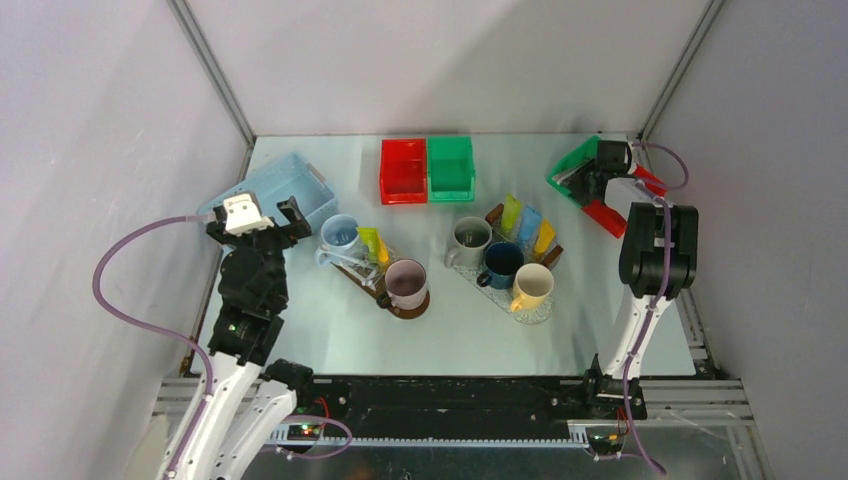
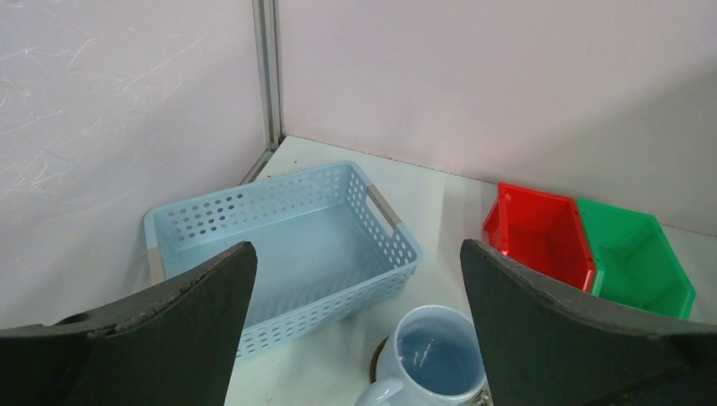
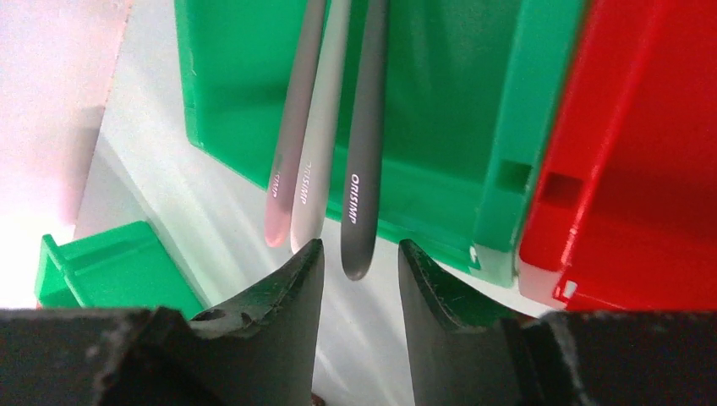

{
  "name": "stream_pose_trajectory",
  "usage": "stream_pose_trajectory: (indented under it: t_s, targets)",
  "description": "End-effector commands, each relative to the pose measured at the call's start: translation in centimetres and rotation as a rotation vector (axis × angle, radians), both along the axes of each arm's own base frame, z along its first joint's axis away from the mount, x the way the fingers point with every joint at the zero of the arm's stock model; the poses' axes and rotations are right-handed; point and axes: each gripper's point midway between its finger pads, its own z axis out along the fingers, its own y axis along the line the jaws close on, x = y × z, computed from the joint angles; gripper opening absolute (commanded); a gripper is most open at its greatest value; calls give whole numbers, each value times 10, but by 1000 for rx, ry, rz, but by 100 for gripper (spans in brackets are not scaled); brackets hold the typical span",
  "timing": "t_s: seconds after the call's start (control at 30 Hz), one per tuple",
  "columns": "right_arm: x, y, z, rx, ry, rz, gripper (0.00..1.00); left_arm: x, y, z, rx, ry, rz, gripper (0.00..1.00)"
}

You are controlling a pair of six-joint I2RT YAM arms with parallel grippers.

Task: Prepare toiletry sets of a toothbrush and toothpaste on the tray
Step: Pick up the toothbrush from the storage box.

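3 toothbrushes (green bin)

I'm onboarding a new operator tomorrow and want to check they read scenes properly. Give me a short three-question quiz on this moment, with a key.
1. True or false: the left tool is shut on a tube.
2. Which handle in the green bin lies between the fingers of the right tool: A pink, B white, C dark grey?
3. How many mugs stand on the tray on the right of the top view?
Key: 1 false, its jaws stand wide open and empty. 2 C, the dark grey handle. 3 three.
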Motion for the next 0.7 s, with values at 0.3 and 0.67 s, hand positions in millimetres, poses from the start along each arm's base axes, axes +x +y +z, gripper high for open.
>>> stream_pose_trajectory:
  t_s: [0.3, 0.67]
  targets:
    - [17, -1, 22, 31, -85, 3, 5, 3, 3, 4, 15, -22, 13, 95]
    - [-30, 6, 90, 7, -186, 31, 0, 0, -11, 15, -25, -60, -74, 95]
